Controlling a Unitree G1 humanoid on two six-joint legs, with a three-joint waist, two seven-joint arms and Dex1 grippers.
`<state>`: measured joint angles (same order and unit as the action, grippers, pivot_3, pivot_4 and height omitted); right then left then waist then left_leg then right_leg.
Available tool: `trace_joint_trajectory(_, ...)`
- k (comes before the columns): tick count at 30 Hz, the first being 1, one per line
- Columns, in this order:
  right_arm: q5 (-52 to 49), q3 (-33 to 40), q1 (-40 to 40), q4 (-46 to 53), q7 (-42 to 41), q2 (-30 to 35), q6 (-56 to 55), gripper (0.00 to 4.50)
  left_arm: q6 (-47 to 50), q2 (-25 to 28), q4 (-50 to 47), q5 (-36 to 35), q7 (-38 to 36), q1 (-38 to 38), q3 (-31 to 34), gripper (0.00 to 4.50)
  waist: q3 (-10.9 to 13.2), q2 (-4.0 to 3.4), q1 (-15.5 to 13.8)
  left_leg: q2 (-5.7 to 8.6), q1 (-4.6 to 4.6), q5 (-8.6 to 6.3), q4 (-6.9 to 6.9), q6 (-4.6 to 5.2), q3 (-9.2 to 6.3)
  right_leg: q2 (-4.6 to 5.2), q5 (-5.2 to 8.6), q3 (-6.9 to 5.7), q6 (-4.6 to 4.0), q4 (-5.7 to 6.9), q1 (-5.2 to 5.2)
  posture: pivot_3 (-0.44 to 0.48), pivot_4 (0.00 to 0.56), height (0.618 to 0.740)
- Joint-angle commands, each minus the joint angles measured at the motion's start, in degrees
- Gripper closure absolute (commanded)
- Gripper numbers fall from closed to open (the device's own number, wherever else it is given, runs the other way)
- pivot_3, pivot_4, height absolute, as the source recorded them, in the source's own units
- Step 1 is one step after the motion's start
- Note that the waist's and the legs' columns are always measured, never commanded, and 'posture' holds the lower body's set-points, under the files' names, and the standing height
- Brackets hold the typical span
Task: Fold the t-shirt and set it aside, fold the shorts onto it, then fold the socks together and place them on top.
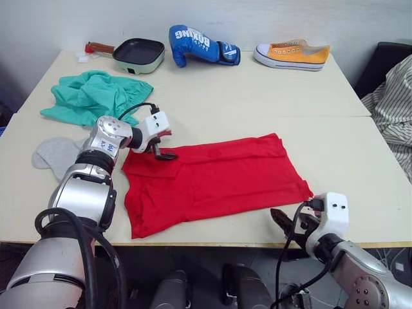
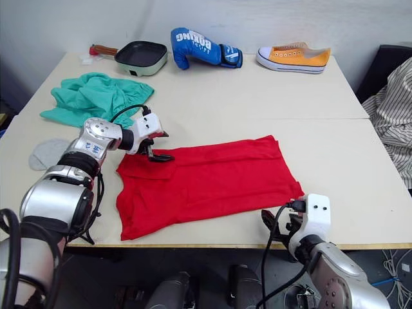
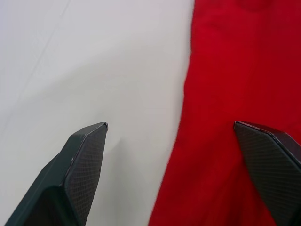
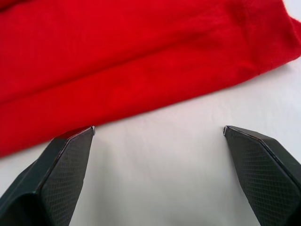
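The red t-shirt (image 1: 212,180) lies partly folded across the near middle of the table. My left gripper (image 1: 162,152) is open at the shirt's far left corner, one finger over the fabric (image 3: 235,94) and one over bare table. At the table's near edge, just in front of the shirt's near right corner, my right gripper (image 1: 283,222) is open with nothing between its fingers; the shirt's hem (image 4: 141,70) lies ahead of it. The teal-green shorts (image 1: 90,96) lie bunched at the far left. The grey socks (image 1: 56,154) lie at the left edge, beside my left arm.
Along the far edge of the table (image 1: 257,90) stand a pale green pan (image 1: 138,55), a blue boxing glove (image 1: 199,45) and an orange sneaker (image 1: 293,55). A striped cloth (image 1: 393,109) hangs off the right side.
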<state>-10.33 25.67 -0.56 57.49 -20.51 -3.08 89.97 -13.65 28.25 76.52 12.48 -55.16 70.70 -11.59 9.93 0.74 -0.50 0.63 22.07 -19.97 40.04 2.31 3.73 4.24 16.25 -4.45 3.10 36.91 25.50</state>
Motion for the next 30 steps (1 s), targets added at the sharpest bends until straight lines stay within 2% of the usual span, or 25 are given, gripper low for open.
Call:
trace_joint_trajectory(1,0.39,1.54,-2.49,-6.25,2.72,-1.5,-3.38,0.0,0.36,-0.26,0.01,0.86,1.31,1.06,0.79,0.6,-0.07,0.13,0.55,0.01,0.0,0.01,0.01,0.02,0.01,0.01,-0.01,0.01,0.01,0.01,-0.01,0.0,0.15,0.74)
trace_joint_trajectory(7,0.24,-2.04,-3.81,-15.12,5.22,-0.69,-10.66,0.0,0.91,-0.36,0.2,1.3,1.28,0.22,1.3,2.64,-0.26,0.44,0.77,0.02,-0.04,0.02,-0.01,0.04,0.01,0.03,-0.02,0.04,0.03,0.05,-0.01,0.0,0.15,0.74)
trace_joint_trajectory(10,-0.14,-3.19,-4.2,-17.7,6.27,-0.37,-13.38,0.62,0.8,-0.08,0.11,1.3,0.63,-0.13,1.62,3.6,-0.48,0.8,0.78,0.02,-0.05,0.02,-0.01,0.04,0.01,0.05,-0.02,0.06,0.03,0.05,-0.01,0.0,0.15,0.74)
trace_joint_trajectory(13,-1.03,-3.47,-4.18,-18.83,6.45,0.4,-14.82,1.59,0.94,0.51,0.06,1.28,0.0,-0.48,1.94,4.5,-0.54,0.89,0.81,0.02,-0.06,0.02,-0.01,0.04,0.01,0.08,-0.02,0.07,0.03,0.05,-0.02,0.0,0.15,0.74)
trace_joint_trajectory(21,-3.32,-3.13,-4.17,-19.91,6.24,3.57,-15.92,4.45,1.07,1.54,-0.17,1.46,-0.91,-1.53,2.48,4.5,-0.54,0.88,1.0,0.0,-0.09,0.02,-0.08,0.04,0.01,0.09,-0.02,0.08,0.03,0.07,-0.01,0.0,0.15,0.74)
trace_joint_trajectory(25,-4.53,-3.0,-5.51,-21.86,5.92,6.12,-16.7,4.45,2.03,2.25,-0.19,1.25,-1.89,-2.43,2.82,4.5,-0.54,0.88,1.08,0.0,-0.1,0.02,-0.09,0.04,0.03,0.1,-0.02,0.09,0.03,0.05,-0.01,0.0,0.15,0.74)
trace_joint_trajectory(30,-5.49,-4.67,-9.29,-27.01,4.26,12.5,-18.97,4.45,4.76,3.38,-0.29,0.2,-2.94,-3.52,4.24,4.5,-0.54,0.88,1.16,0.0,-0.12,0.02,-0.08,0.04,0.03,0.12,-0.02,0.1,0.03,0.06,-0.01,0.0,0.15,0.74)
